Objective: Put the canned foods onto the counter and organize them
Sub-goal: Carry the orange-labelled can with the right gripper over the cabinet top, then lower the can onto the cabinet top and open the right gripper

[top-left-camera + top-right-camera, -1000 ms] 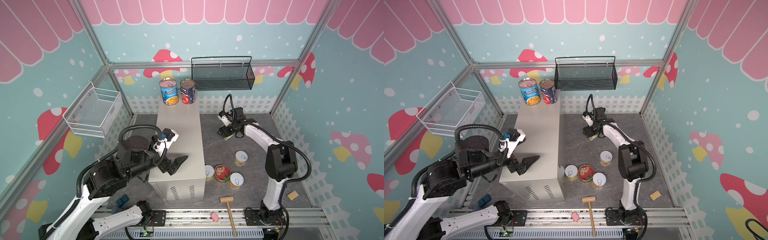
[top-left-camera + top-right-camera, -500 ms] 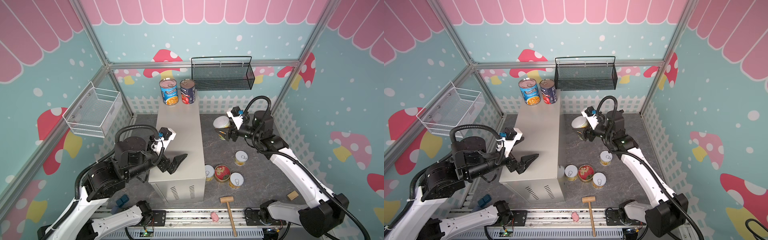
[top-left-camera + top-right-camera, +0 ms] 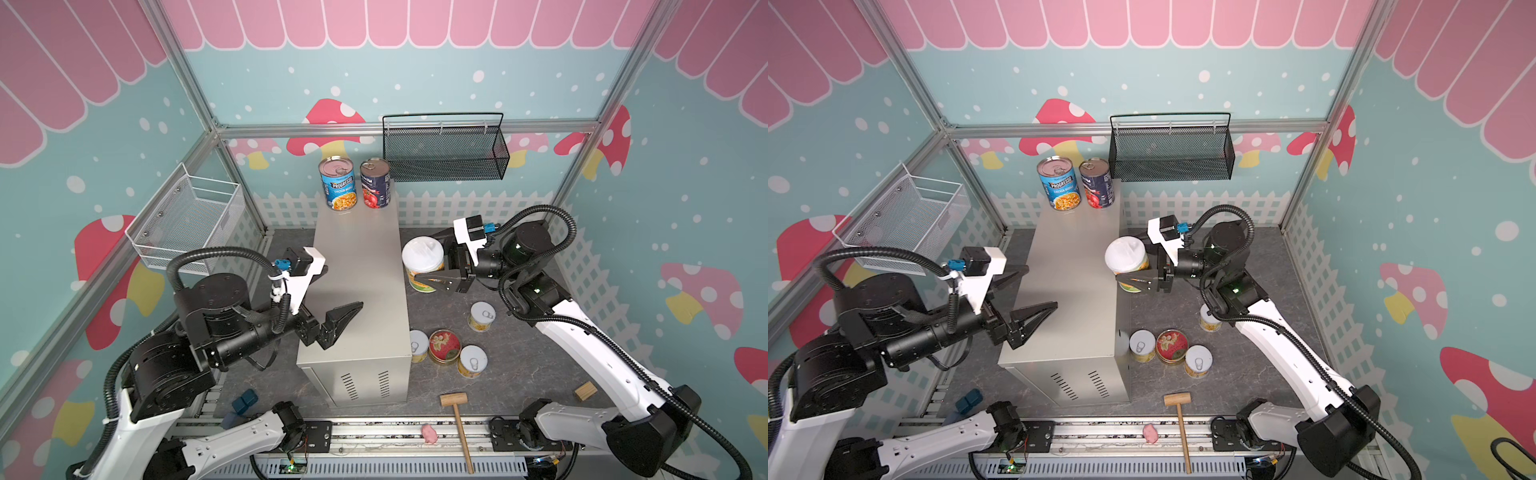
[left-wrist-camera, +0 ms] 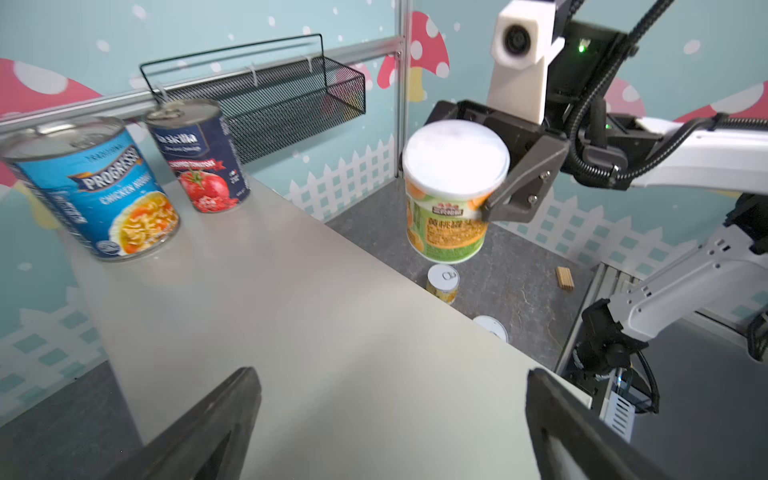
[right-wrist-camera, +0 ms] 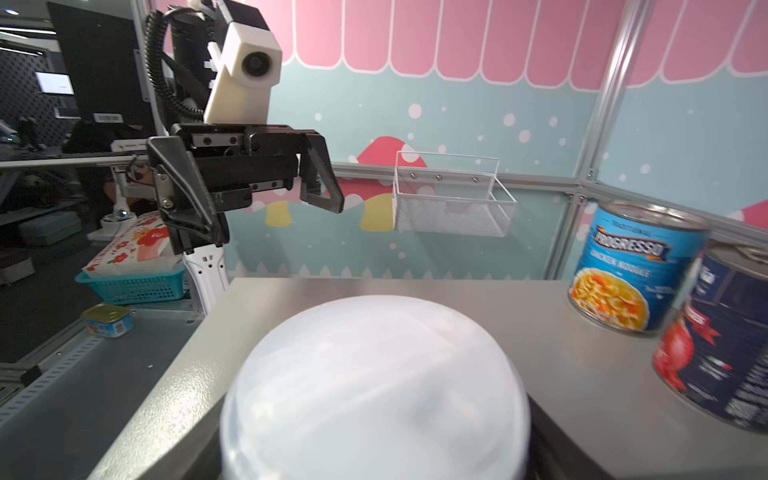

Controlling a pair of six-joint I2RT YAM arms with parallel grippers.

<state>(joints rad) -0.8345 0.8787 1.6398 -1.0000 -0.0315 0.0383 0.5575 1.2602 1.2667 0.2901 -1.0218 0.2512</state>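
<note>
Black left gripper [image 3: 1041, 286]: jaws wide, empty, over counter's [image 3: 361, 257] near-left edge. Far edge: light-blue "Progresso Chicken Noodle" can [image 3: 338, 185], navy tomato can [image 3: 375, 183], upright, side by side. Right gripper [image 3: 424, 259] clamps white-lidded yellow-green can [image 4: 446, 220], aloft just off right edge.

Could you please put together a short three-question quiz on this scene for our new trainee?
1. Multiple choice: the right gripper is A) open and empty, B) shut on a white-lidded yellow-and-green can, C) out of sight.
2. True or false: the light-blue Progresso can and the dark navy tomato can stand upright on the beige metal counter.
3. Count: how many cans rest on the dark grey floor beside the counter?
Key: 1 B; 2 true; 3 four, namely three short yellow cans and one flat red-lidded gold tin.
</note>
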